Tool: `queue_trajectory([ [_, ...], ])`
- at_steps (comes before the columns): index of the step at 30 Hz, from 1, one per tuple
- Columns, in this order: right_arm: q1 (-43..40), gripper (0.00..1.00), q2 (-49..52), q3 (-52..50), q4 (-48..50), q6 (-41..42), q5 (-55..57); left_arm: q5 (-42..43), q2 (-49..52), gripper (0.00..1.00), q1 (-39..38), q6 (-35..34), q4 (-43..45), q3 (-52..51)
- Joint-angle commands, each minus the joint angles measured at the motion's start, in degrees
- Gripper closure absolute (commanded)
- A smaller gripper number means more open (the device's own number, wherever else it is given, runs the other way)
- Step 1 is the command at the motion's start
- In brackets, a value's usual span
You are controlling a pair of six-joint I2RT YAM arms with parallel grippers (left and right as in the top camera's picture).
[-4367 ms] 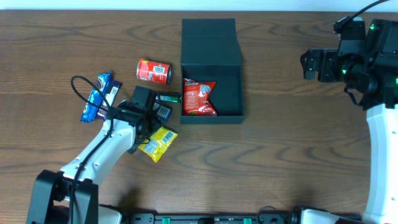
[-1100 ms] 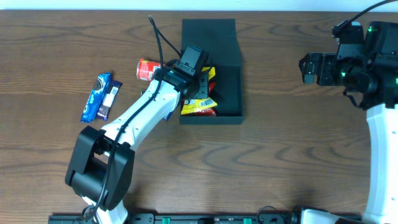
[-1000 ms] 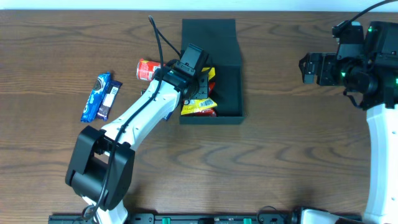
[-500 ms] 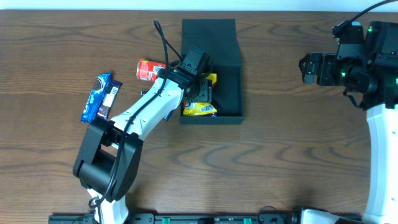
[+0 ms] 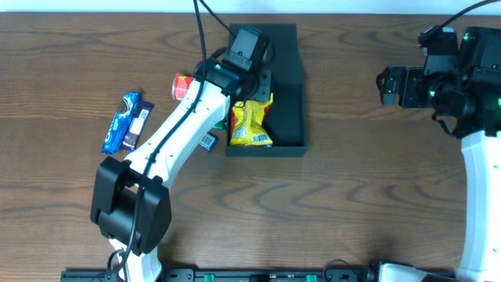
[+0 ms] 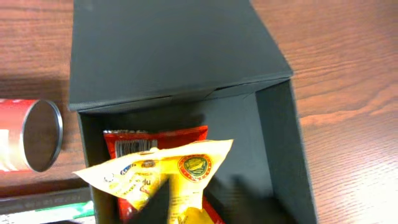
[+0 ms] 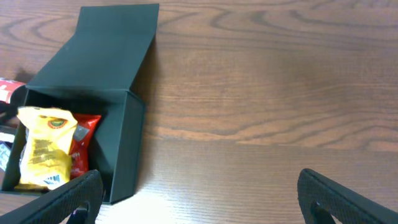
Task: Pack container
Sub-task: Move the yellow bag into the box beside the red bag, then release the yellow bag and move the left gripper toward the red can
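The black container stands open at the table's back middle, its lid folded away. Inside, a yellow snack packet lies on a red packet; nothing holds either. My left gripper hovers over the box's hinge end, above the packets. In the left wrist view its fingers are dark blurs at the bottom edge, so their spacing is unclear. My right gripper is open and empty over bare wood, right of the container.
A red can lies on its side just left of the box. Blue snack packets lie farther left, and a small dark packet sits by the box's front left corner. The right arm is at the far right.
My left gripper let go of the yellow packet, which now lies in the box on the red packet, and moved back toward the lid. The right arm has not moved.
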Motion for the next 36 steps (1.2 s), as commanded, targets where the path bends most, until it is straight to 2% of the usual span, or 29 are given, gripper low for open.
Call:
queue_trajectory([
  [1,-0.4,0.01,-0.6,0.4,-0.1,0.7,-0.7,-1.1,-0.2,0.94,0.2,1.7,-1.5,-0.3],
  [10,-0.4,0.01,-0.6,0.4,0.0,0.7,-0.7,6.0,0.3,0.94,0.1,1.6,-2.1,-6.9],
  [18,-0.4,0.01,-0.6,0.3,-0.3,0.8,-0.7,5.9,0.5,0.94,0.1,1.0,-1.0,-10.7],
  [28,-0.4,0.01,-0.6,0.4,-1.5,0.7,-0.7,5.9,5.7,0.94,0.1,1.0,-1.0,-10.8],
  [36,-0.4,0.01,-0.6,0.3,-1.5,0.7,-0.7,5.9,6.3,0.94,0.2,1.0,-1.0,-10.7],
])
